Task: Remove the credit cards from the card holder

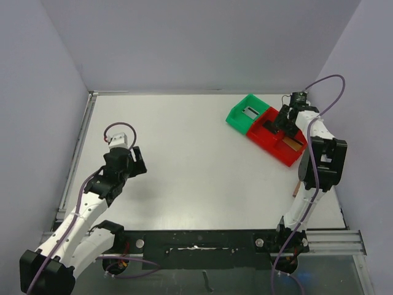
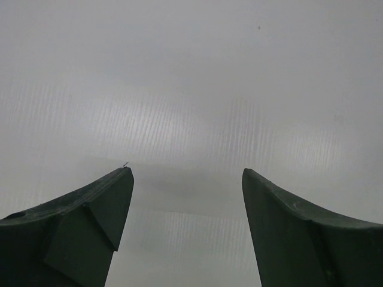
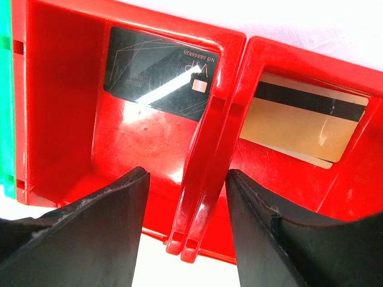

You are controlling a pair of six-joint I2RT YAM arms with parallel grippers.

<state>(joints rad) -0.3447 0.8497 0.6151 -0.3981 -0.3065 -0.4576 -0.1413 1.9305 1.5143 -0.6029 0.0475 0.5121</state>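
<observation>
My right gripper (image 1: 276, 126) is open above two red bins (image 1: 270, 142) at the far right. In the right wrist view its jaws (image 3: 187, 172) straddle the bins' two touching walls (image 3: 206, 161) without closing on them. A black card (image 3: 160, 73) lies in the left red bin. A gold card with a black stripe (image 3: 305, 122) lies in the right one and also shows from above (image 1: 293, 144). The card holder is not clearly seen. A thin brown sliver (image 1: 297, 186) shows beside the right arm; I cannot tell what it is. My left gripper (image 1: 135, 161) is open and empty over bare table (image 2: 187, 173).
A green bin (image 1: 241, 117) touches the red bins on their left, with a grey card-like thing (image 1: 252, 112) in it. Grey walls close the table at the back and sides. A black rail (image 1: 202, 246) runs along the near edge.
</observation>
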